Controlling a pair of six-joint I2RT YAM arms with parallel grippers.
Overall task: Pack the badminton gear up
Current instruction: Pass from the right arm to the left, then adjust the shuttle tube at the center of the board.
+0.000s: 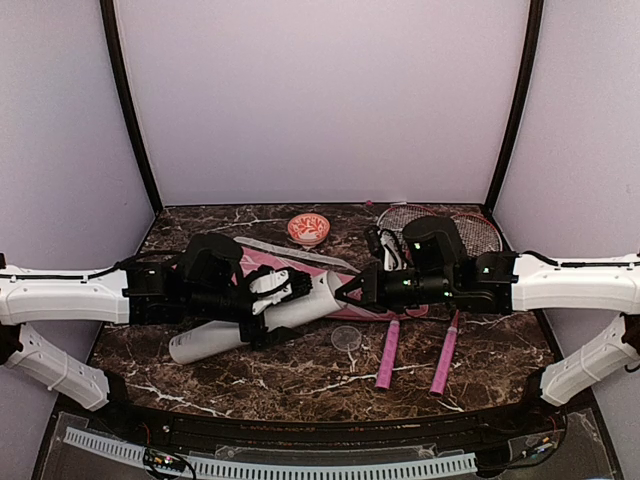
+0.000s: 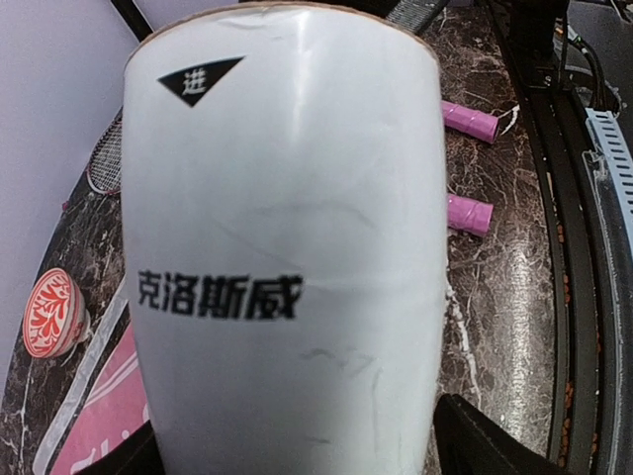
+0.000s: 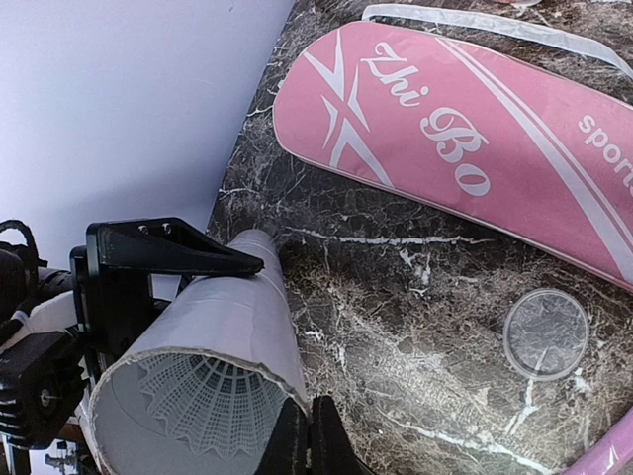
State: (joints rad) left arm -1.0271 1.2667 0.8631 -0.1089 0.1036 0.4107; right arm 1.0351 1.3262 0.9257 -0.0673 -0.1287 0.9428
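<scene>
Closing: the left end effector [image 1: 264, 300] straddles the white tube [image 1: 215, 335]; its fingers [image 3: 163, 252] are spread wide and are closing on the tube's wall, not yet holding it.
Tube: it is held slantwise above the middle of the counter [image 1: 300, 385], 1 end toward the near left and the open mouth toward the right arm. Black printed characters run along its side.
Right arm: the right end effector [image 3: 307, 435] has its fingers pressed together, pinching the rim of the tube's mouth.
Inside the tube: 1 white feather shuttlecock [image 3: 213, 411] sits with its skirt facing the mouth.
Cover: the pink racket cover [image 3: 465, 129], lettered "Zhi Bo", lies flat behind the tube.
Rackets: the 2 red-framed rackets [image 1: 440, 228] lie at the far right, their pink handles [image 1: 388, 355] side by side, pointing to the near edge, apart from the tube.
Lid: a clear round lid [image 1: 346, 337] lies flat near the tube's mouth.
Bowl: a red-and-white patterned bowl [image 1: 308, 229] stands at the far edge.
</scene>
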